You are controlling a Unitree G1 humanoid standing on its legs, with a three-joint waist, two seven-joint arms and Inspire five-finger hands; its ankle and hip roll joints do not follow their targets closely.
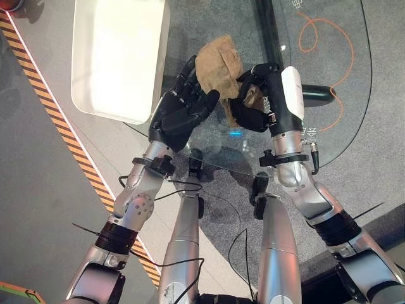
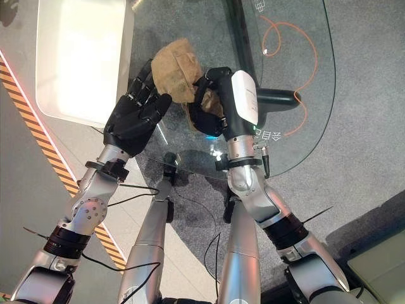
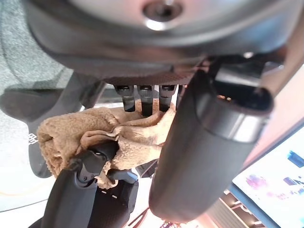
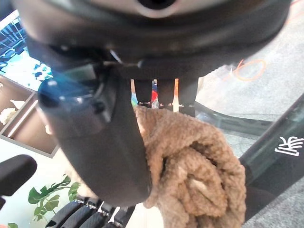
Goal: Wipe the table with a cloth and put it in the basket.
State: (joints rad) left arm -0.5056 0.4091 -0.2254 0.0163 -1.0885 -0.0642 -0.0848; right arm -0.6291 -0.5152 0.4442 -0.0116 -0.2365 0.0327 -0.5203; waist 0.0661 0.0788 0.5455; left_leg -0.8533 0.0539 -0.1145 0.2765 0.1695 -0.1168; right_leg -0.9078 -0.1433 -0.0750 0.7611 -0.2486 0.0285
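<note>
A crumpled brown cloth (image 1: pixel 218 66) is held up above the glass table (image 1: pixel 345 57), between my two hands. My right hand (image 1: pixel 256 107) is shut on it: in the right wrist view the thumb (image 4: pixel 104 142) presses the cloth (image 4: pixel 190 166) against the curled fingers. My left hand (image 1: pixel 180 111) is open beside it, its straight fingers resting against the cloth's left side. In the left wrist view the cloth (image 3: pixel 95 135) bunches just past my left fingers, with the right hand (image 3: pixel 90 190) clamped on its lower part. The white basket (image 1: pixel 114 114) sits to the left of the hands.
The basket's near corner overlaps the table's left edge. A black table leg (image 1: pixel 269 31) runs under the glass, and an orange cable (image 1: pixel 329 38) loops on the grey carpet below. A yellow-black striped line (image 1: pixel 69 139) marks the floor at left.
</note>
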